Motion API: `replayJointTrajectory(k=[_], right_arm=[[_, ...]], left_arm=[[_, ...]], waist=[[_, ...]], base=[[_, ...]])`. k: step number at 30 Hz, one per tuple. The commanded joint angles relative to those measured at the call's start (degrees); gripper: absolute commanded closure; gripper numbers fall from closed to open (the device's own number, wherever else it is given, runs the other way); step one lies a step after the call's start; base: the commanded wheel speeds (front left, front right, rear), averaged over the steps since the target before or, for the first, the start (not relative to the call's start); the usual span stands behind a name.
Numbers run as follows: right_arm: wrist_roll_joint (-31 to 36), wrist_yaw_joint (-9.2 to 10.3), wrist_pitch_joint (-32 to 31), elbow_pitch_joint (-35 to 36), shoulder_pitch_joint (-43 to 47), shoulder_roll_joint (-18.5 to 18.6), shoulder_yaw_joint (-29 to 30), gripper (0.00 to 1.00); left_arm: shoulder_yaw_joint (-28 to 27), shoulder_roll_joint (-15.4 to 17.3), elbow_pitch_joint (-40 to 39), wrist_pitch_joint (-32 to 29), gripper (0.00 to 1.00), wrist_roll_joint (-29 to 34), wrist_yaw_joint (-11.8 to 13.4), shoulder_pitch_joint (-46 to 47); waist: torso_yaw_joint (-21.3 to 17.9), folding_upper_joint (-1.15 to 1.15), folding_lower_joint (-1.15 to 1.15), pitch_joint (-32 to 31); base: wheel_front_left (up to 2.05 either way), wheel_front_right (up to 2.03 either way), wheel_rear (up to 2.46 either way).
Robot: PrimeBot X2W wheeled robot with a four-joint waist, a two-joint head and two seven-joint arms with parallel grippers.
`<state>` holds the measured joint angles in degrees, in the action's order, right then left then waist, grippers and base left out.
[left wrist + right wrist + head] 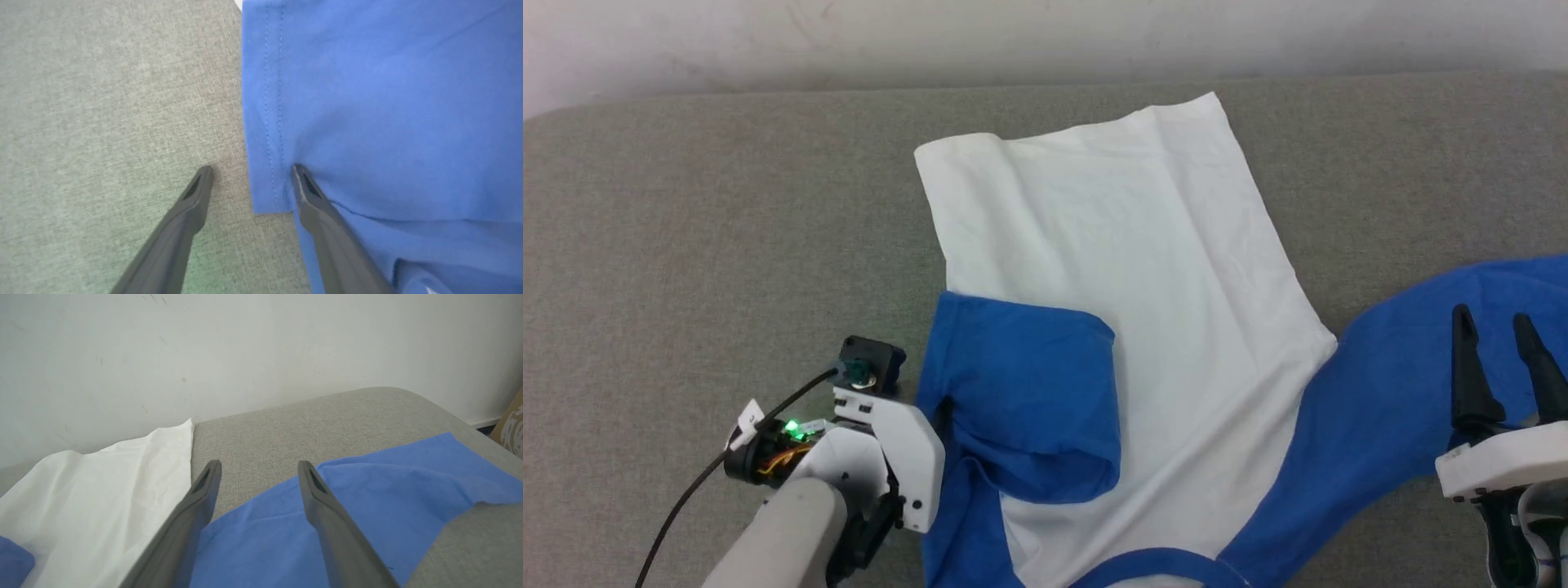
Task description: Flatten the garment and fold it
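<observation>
grey fabric (686, 204) is covered by the white garment (1111, 245), blue sleeve (1029, 392) folded inward at 7 o'clock; left claw (250, 171) and right claw (259, 467) are parted.

No writing can be read anywhere. The shirt (1127, 269) lies with a plain white side up. A small white tag (745, 418) on the left arm (792, 523) is too small to make out. At the right edge of the right wrist view, a piece of brown cardboard (511, 426) carries a pale blotchy print. The print is cut off by the frame and is not legible.
</observation>
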<state>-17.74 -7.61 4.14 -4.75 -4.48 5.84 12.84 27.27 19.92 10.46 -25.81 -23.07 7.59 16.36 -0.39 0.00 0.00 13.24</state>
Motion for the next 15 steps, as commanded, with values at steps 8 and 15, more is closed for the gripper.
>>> replayJointTrajectory(k=[8,15], right_arm=[[-0.3,0.12,0.5,-0.91,-1.21,0.64,0.22,0.0],[-0.15,0.12,0.52,-2.07,-0.9,0.63,-0.07,0.0]], left_arm=[[1.5,-0.08,2.61,-1.29,1.0,-0.43,-1.18,-0.77],[-0.48,-0.62,-1.22,6.22,1.0,0.36,0.35,0.4]], waist=[[0.51,0.0,0.0,0.03],[0.82,0.0,0.0,-2.9]], base=[[0.0,0.0,0.0],[0.0,0.0,0.0]])
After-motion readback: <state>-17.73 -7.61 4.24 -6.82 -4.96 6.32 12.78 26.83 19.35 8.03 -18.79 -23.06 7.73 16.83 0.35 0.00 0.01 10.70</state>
